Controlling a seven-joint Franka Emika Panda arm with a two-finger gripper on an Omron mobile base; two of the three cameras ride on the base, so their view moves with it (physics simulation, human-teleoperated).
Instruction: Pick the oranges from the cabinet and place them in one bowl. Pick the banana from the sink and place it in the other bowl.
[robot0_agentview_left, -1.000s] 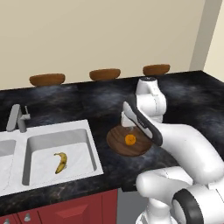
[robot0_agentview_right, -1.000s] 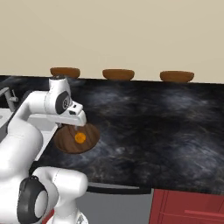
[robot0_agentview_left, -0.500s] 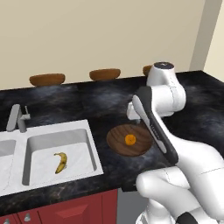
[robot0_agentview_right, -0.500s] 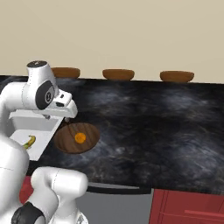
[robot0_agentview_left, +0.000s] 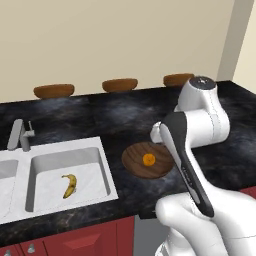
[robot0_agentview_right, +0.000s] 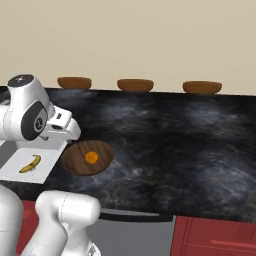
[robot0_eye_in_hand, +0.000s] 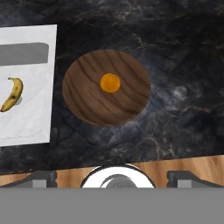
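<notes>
An orange (robot0_eye_in_hand: 110, 82) lies in the middle of the wide dark wooden bowl (robot0_eye_in_hand: 87, 105) on the black counter. In the left base view the same orange (robot0_agentview_left: 148, 159) rests in that bowl (robot0_agentview_left: 135, 162). My gripper (robot0_eye_in_hand: 112, 178) hangs high over the bowl's near side, open wide and holding nothing. A yellow banana (robot0_eye_in_hand: 12, 94) lies in the white sink (robot0_eye_in_hand: 26, 122), left of the bowl in the hand view; the left base view also shows the banana (robot0_agentview_left: 69, 185). The other bowl is out of view.
A grey faucet (robot0_agentview_left: 19, 134) stands behind the sink. Three brown stool tops (robot0_agentview_left: 54, 91) (robot0_agentview_left: 120, 84) (robot0_agentview_left: 177, 79) line the far edge of the counter (robot0_agentview_right: 175, 140). Red drawer fronts (robot0_agentview_right: 215, 237) run below the front edge. My own arm (robot0_agentview_left: 192, 150) leaves the bowl's right side in view.
The hand has risen from just above the wooden bowl to well above it, and the elbow has swung up. The orange stays in the bowl. The jaws stay open.
</notes>
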